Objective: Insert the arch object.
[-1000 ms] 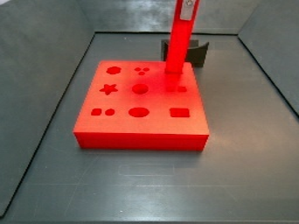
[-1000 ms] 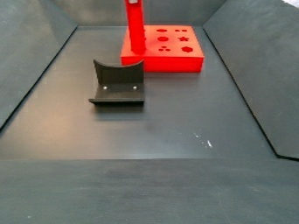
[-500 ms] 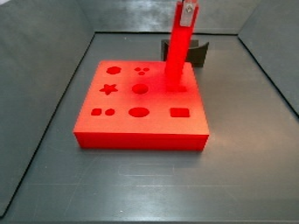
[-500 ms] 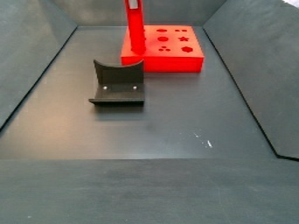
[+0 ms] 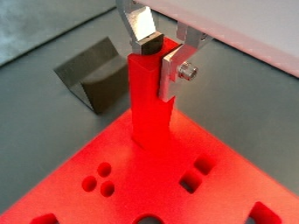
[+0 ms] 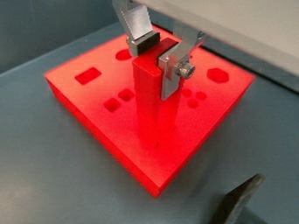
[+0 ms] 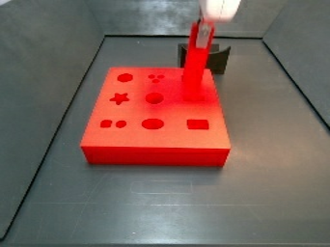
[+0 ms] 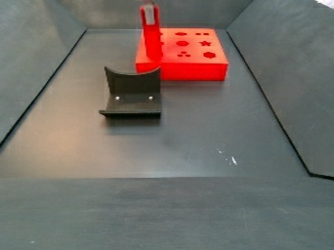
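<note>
Grey floor (image 8: pixel 170 161), walled on its sides, is shown with a red board (image 7: pixel 154 151) set toward one end. The gripper (image 5: pixel 158 66) is held high over the board, with its two plates closed against the top of the pole (image 5: pixel 149 118), which stands upright between them and reaches down to the board beneath. The same grasp is seen in a wrist view (image 6: pixel 158 68). A dark patch between the plates above the pole top may be a pad or a piece; which cannot be told. The arch is the pole held in the gripper, and its lower end is going into a hole in the board; insertion is judged not yet done. The fixture (image 8: pixel 131 95) stands on the floor beside and below the gripper, apart from the board. Open floor is left beyond the fixture; the walls lie well apart from the gripper.
</note>
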You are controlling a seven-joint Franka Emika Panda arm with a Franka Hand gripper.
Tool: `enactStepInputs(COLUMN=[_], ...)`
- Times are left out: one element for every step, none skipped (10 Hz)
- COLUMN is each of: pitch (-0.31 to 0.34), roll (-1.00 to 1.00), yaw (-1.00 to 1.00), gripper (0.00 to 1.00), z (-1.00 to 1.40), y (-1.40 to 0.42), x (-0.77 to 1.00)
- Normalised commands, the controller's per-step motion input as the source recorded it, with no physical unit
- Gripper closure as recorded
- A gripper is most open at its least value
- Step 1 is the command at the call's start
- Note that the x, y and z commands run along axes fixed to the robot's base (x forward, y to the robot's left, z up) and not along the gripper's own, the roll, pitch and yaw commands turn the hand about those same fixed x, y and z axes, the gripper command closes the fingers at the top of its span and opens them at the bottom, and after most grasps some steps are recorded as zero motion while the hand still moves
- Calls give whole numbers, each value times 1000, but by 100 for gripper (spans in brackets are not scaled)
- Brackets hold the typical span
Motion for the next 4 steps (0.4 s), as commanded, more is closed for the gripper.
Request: enactStepInputs(pitch=[-67, -50, 0, 0], roll=[57, 57, 0, 0], yaw=[0, 0, 0, 0], gripper=[100, 100, 100, 100], z=[-634, -537, -117, 0], y=[0, 0, 0, 0], x=[0, 0, 0, 0])
